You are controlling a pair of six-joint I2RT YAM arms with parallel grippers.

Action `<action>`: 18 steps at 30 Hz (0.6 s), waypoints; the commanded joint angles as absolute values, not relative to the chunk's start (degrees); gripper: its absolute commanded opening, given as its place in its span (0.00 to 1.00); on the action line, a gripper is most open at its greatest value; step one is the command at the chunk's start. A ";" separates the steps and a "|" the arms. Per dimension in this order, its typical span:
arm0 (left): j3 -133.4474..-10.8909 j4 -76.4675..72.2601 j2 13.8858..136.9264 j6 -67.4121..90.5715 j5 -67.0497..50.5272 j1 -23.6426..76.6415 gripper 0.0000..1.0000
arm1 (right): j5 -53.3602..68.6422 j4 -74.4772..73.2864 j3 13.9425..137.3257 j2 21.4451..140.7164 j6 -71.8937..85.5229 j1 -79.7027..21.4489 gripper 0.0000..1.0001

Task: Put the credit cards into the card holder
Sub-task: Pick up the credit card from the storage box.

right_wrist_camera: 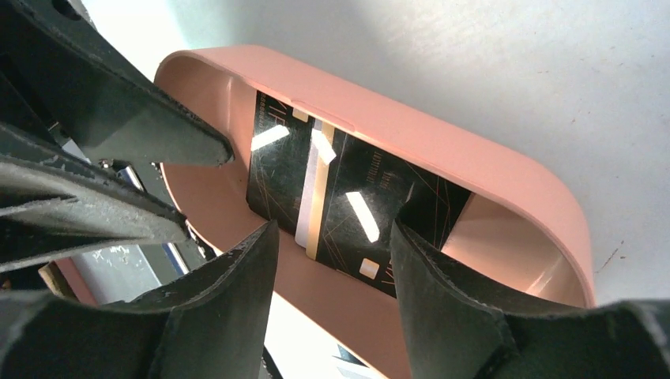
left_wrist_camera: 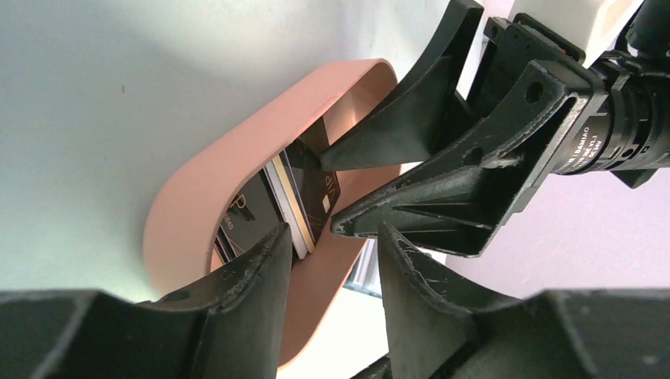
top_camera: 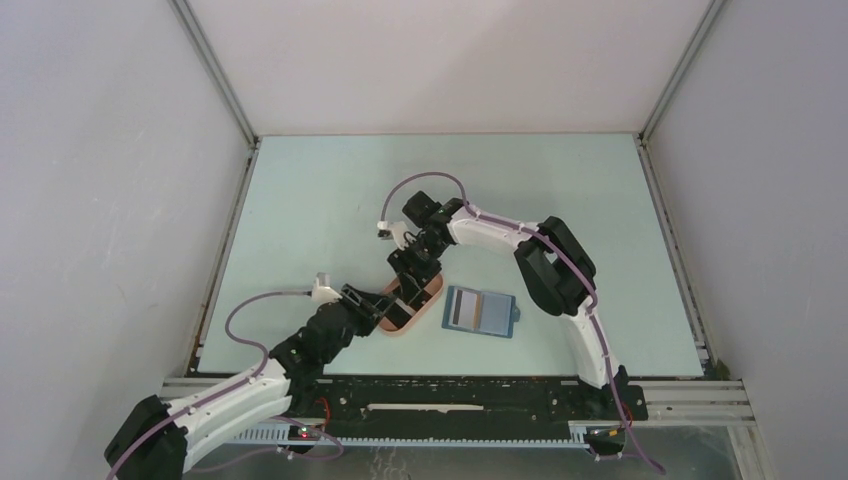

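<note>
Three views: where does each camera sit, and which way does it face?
Top external: above and behind the bases, looking down on the table; both arms show.
Left wrist: on the left arm, facing the pink tray; left gripper below, right gripper opposite.
Right wrist: faces into the tray at the credit cards; right gripper below.
Shared: tray, cards.

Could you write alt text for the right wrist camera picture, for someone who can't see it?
A few black cards, a pale strip showing among them, lie in a pink tray. The right arm's two black fingers hover open over them, and the other arm's fingers poke in from the left.
</note>
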State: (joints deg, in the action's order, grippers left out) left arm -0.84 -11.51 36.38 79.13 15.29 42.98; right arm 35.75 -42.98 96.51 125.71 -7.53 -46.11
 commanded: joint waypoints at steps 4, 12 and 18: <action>-5.39 -0.82 40.67 81.28 18.21 42.72 0.51 | 33.26 -45.30 98.15 126.09 -8.25 -46.82 0.72; -8.63 0.96 41.81 75.97 17.73 42.79 0.53 | 26.54 -42.92 97.20 122.33 -9.22 -48.92 0.76; -10.97 9.29 28.13 61.94 20.56 42.72 0.59 | 21.40 -41.31 96.33 119.11 -11.49 -50.54 0.79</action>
State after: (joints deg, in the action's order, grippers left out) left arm -7.25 2.13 35.07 73.28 17.19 42.98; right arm 26.61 -43.16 96.82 124.03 -8.84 -49.21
